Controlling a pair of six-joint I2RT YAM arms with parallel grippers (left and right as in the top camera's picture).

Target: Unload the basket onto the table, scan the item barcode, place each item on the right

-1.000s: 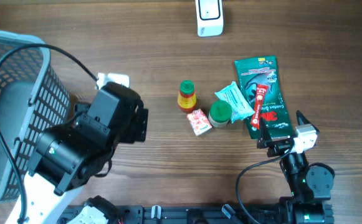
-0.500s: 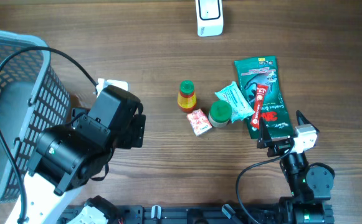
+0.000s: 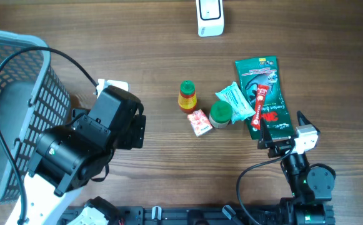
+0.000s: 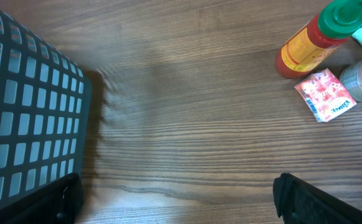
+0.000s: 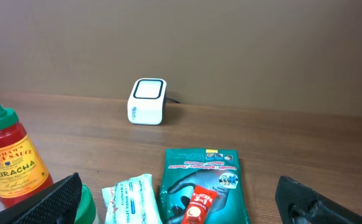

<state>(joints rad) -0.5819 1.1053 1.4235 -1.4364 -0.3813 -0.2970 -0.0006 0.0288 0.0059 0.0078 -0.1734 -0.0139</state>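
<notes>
Several items lie together right of centre: a sriracha bottle point(image 3: 187, 95) point(image 4: 314, 37) point(image 5: 9, 158), a pink packet point(image 3: 199, 122) point(image 4: 326, 94), a green-lidded jar point(image 3: 220, 113), a wipes pack point(image 3: 234, 101) point(image 5: 131, 199), and a green glove pack point(image 3: 262, 94) point(image 5: 202, 180) with a red sachet point(image 3: 262, 103) on it. The white scanner point(image 3: 210, 17) point(image 5: 147, 101) stands at the far edge. My left gripper point(image 4: 181, 202) hangs open over bare wood between basket and bottle, hidden under its arm point(image 3: 97, 137) from overhead. My right gripper point(image 3: 281, 126) point(image 5: 187, 208) is open at the glove pack's near end, holding nothing.
A grey mesh basket point(image 3: 12, 112) point(image 4: 31, 106) fills the left side, close to the left arm. A black cable point(image 3: 56, 56) arcs over the basket's rim. Bare wood lies between the basket and the items.
The left arm shifted a little nearer early on, then held still. The right arm and all items have not moved.
</notes>
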